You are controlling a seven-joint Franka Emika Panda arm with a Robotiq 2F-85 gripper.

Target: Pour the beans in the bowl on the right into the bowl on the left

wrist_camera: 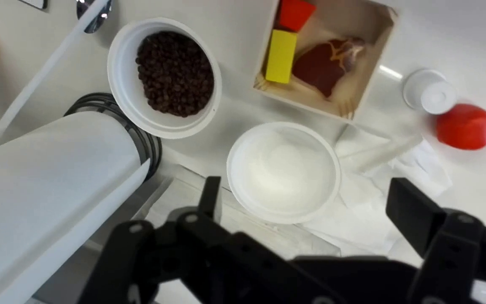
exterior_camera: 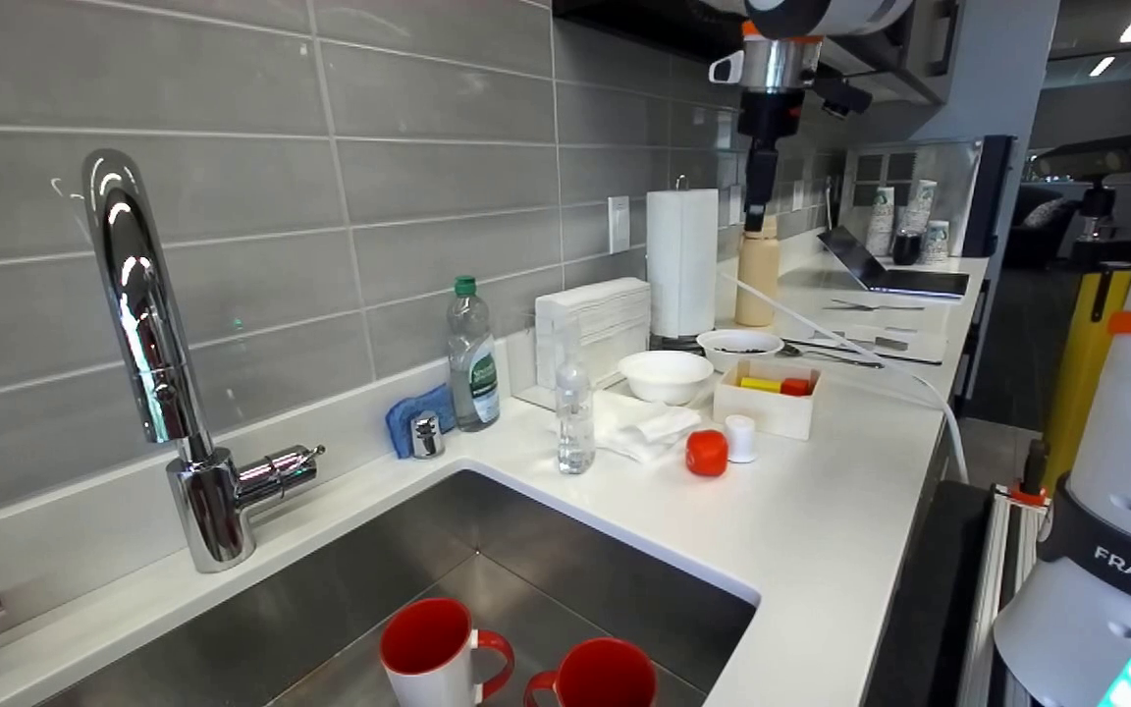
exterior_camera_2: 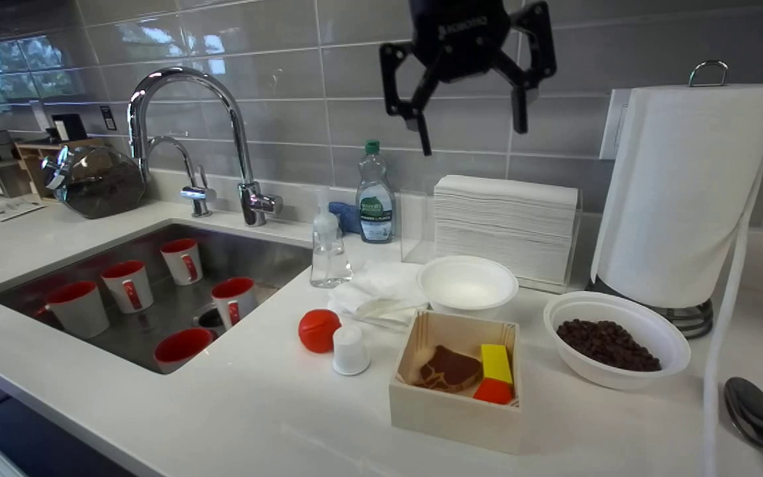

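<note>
A white bowl (exterior_camera_2: 593, 376) holds dark brown beans (exterior_camera_2: 610, 344) near the paper towel roll. This bowl (wrist_camera: 120, 80) and its beans (wrist_camera: 175, 74) show at the upper left in the wrist view. A second white bowl (exterior_camera_2: 467, 285) is empty and stands by the napkin stack; it also shows in the wrist view (wrist_camera: 285, 173) and in an exterior view (exterior_camera: 666, 371). My gripper (exterior_camera_2: 474, 142) is open with nothing between its fingers, high above the counter. In the wrist view my gripper's fingers (wrist_camera: 306, 183) frame the lower part of the empty bowl, well above it.
A paper towel roll (exterior_camera_2: 683, 199) and a napkin stack (exterior_camera_2: 504, 228) stand along the wall. A wooden box (exterior_camera_2: 454, 414) with toy food, a red tomato-like object (exterior_camera_2: 319, 330) and a white cup (exterior_camera_2: 350, 351) stand in front. A white cable (exterior_camera_2: 719, 351) hangs beside the bean bowl.
</note>
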